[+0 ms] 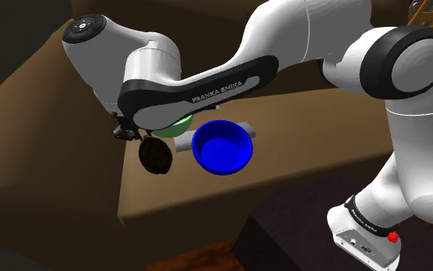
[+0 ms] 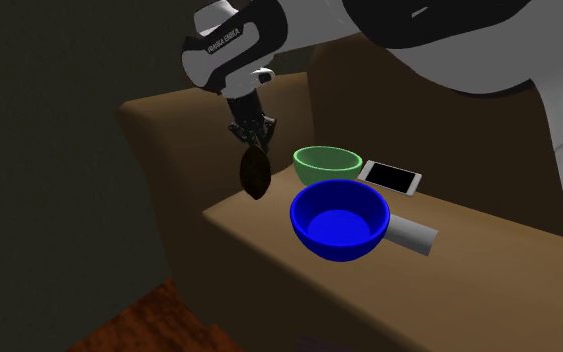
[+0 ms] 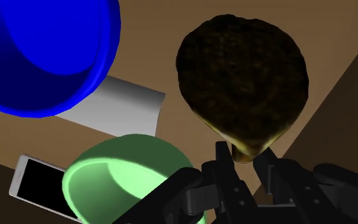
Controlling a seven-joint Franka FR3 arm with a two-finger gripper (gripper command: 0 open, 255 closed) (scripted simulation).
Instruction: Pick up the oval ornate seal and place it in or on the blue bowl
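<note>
Brown surface (image 2: pixel 489 250) carries the blue bowl (image 2: pixel 339 220) and a green bowl (image 2: pixel 327 162), while the hand (image 2: pixel 254 143) grips a dark oval seal (image 2: pixel 255 173) aloft beside them.

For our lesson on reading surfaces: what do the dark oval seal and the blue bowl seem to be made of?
Seal: dark brown, mottled and rough, matte; perhaps carved stone or aged metal, the look leaves it open. Blue bowl: smooth, uniform colour with a soft sheen; likely glazed ceramic or plastic.
</note>
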